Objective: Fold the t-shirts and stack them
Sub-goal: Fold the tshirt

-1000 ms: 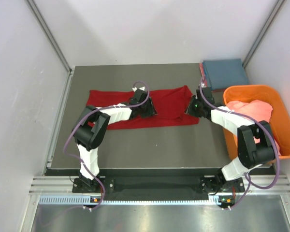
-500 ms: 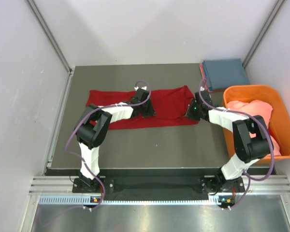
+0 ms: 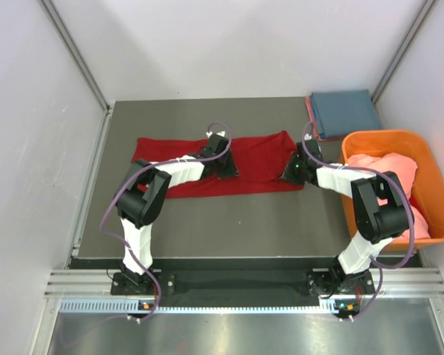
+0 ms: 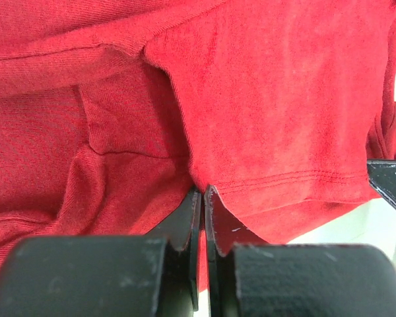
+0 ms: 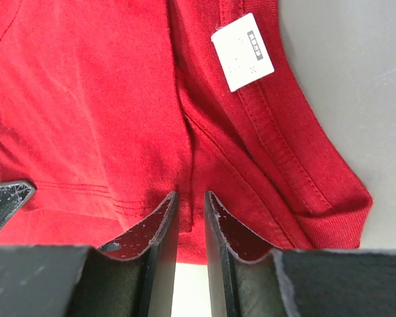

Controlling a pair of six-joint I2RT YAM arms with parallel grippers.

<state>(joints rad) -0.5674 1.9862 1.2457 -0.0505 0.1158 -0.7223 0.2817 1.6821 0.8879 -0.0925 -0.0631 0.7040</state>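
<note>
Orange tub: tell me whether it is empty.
No, a salmon-pink shirt lies bunched inside the orange tub.

We see both arms rise from their bases at the bottom of the frame, elbows bent outward and white forearms angled in toward the middle. Our left gripper (image 3: 224, 166) lies just left of centre, its fingers pressed together on a fold of the red t-shirt (image 4: 284, 99). Our right gripper (image 3: 294, 171) lies right of centre, low over the tabletop, its fingers a narrow slot apart.
</note>
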